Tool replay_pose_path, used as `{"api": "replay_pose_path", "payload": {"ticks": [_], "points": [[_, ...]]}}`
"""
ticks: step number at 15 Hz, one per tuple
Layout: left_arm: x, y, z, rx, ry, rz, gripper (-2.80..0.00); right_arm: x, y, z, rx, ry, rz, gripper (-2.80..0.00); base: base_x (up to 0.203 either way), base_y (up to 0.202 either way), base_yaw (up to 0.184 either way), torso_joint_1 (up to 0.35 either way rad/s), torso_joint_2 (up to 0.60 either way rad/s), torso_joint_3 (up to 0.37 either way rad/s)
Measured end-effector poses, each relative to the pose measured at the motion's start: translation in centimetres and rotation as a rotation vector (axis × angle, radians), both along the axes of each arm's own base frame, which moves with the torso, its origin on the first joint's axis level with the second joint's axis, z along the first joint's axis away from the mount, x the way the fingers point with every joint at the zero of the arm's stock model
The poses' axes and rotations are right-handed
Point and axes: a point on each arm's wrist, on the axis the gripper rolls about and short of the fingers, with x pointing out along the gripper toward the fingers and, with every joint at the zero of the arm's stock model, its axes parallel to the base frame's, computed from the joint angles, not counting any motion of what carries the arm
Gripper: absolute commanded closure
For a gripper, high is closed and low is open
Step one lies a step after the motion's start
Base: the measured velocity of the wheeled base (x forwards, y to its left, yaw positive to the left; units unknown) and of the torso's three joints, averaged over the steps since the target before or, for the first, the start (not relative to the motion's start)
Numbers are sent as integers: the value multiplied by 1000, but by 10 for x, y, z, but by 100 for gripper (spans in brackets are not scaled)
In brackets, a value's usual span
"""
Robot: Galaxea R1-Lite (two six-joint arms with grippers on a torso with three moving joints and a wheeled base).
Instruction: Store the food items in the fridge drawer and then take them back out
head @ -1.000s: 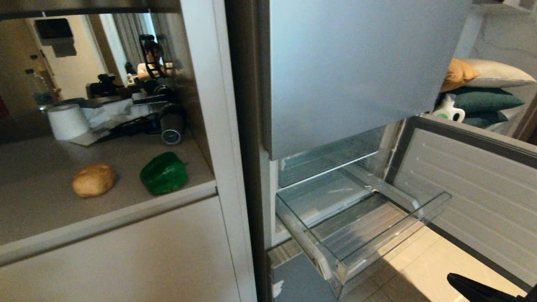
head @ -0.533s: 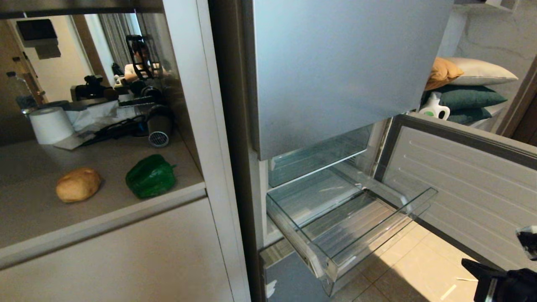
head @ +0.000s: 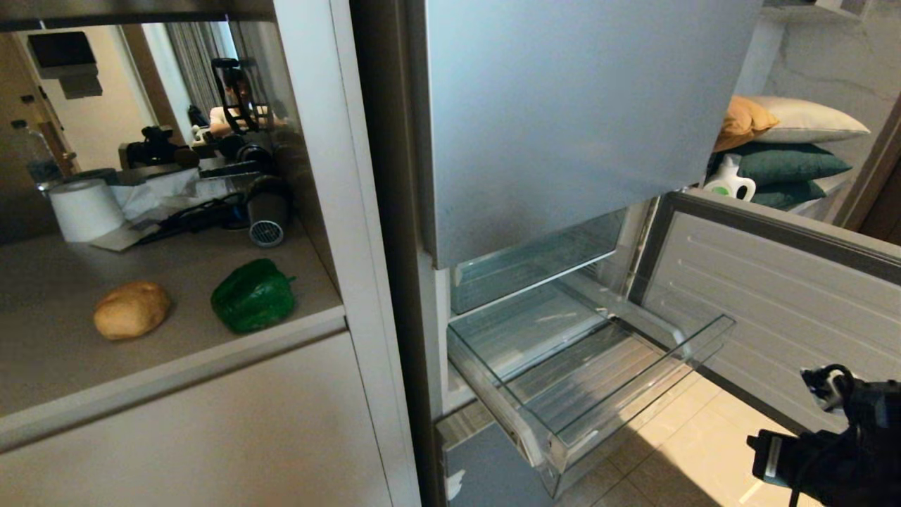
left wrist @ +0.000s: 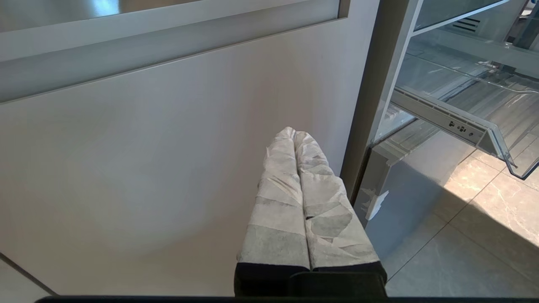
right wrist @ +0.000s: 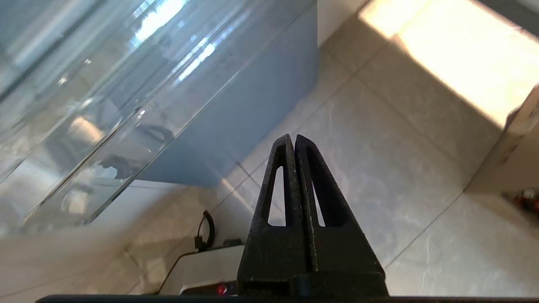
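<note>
On beige countertop (head: 176,352), potato (head: 131,309), pepper (head: 253,294)

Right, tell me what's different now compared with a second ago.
The camera swung, so the whole scene slid leftward; that is no move of the things. The right arm came further into the head view at lower right, its right gripper shut and empty, fingers together. Unchanged: the potato and bell pepper lie on the counter, the fridge drawer stands pulled out and empty, and the left gripper stays shut.
</note>
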Motion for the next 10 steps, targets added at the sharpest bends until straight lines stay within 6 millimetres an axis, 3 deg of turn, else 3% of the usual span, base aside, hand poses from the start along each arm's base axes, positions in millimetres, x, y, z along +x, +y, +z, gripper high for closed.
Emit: {"api": "replay_pose_path", "payload": {"ticks": [10], "points": [[0,0,0,0,0,0,0,82,5,-16,80,3,89,0,0,0,0,0,0,0]]}}
